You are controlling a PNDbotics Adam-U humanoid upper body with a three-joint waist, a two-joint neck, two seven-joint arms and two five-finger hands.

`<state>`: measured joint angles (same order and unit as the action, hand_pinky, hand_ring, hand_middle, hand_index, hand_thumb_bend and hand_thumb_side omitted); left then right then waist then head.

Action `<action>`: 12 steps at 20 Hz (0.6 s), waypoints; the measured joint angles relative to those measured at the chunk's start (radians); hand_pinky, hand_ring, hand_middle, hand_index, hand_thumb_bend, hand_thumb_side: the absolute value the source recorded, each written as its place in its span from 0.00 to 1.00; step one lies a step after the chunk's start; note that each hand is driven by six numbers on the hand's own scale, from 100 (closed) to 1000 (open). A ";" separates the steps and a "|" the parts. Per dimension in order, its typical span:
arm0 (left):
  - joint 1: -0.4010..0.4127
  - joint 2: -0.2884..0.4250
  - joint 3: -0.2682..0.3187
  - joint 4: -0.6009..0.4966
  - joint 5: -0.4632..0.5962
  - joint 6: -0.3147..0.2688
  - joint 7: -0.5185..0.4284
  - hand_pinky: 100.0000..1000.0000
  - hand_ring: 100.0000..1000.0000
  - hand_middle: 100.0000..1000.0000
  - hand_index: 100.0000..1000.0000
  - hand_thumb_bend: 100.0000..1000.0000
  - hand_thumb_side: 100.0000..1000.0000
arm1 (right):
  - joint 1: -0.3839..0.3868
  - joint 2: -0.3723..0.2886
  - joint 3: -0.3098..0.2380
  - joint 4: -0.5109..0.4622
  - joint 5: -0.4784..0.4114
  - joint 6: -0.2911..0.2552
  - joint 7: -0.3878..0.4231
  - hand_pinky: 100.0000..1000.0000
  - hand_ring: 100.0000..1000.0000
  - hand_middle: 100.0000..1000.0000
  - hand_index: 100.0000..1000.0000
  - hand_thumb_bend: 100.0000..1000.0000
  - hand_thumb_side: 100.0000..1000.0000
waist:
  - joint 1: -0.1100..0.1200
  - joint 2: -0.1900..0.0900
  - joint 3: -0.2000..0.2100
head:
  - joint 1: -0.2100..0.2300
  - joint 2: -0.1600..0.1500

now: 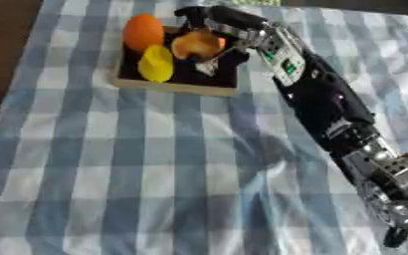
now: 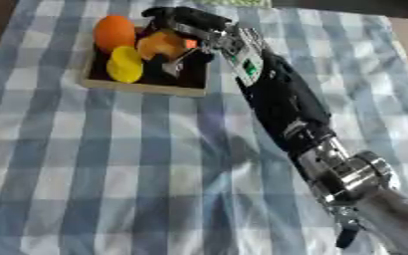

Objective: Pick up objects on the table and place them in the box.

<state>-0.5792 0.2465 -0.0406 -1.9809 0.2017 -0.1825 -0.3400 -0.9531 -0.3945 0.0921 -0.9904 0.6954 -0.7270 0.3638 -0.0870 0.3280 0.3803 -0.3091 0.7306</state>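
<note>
Your right arm (image 1: pixel 325 99) came in from the lower right corner and stretched diagonally across the blue-and-white checked tablecloth (image 1: pixel 155 189) toward its far edge. There your right hand (image 1: pixel 209 37) was over the box (image 1: pixel 177 87), a shallow wooden tray with a dark inside that sat near the far edge of the cloth, left of the middle. Your fingers (image 2: pixel 168 14) were curled down over the right half of the box, and they wrapped round a light orange piece (image 1: pixel 194 46) that sat low inside it; whether that piece rested on the floor of the box or hung in your hold, the views did not settle.

Two other things lay in the left half of the box. An orange round fruit (image 1: pixel 143 31) stood at the far left corner, rising above the rim. Just in front of it, touching or nearly so, was a yellow cup (image 1: pixel 156 63), which reached toward the near wall. Both were just beside the piece under your hand.

The cloth around the box carried nothing else, and your left hand showed in neither view
</note>
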 measured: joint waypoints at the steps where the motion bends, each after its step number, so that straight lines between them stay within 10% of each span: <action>1: 0.001 0.000 0.000 0.000 0.000 0.000 -0.001 0.65 0.80 0.73 0.81 0.00 0.61 | 0.004 0.000 0.001 0.000 0.011 -0.011 -0.001 1.00 1.00 0.61 0.92 0.00 0.11 | 0.000 0.000 -0.003 | 0.002 0.000; 12: 0.004 0.000 0.000 0.000 0.000 0.008 -0.011 0.64 0.81 0.73 0.81 0.00 0.61 | 0.012 0.000 -0.011 -0.014 0.125 -0.064 0.014 1.00 1.00 0.86 1.00 0.00 0.11 | 0.000 0.000 -0.010 | 0.013 0.008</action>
<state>-0.5747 0.2464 -0.0406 -1.9809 0.2016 -0.1746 -0.3514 -0.9411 -0.3949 0.0809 -1.0042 0.8204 -0.7906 0.3780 -0.0870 0.3280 0.3708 -0.2964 0.7384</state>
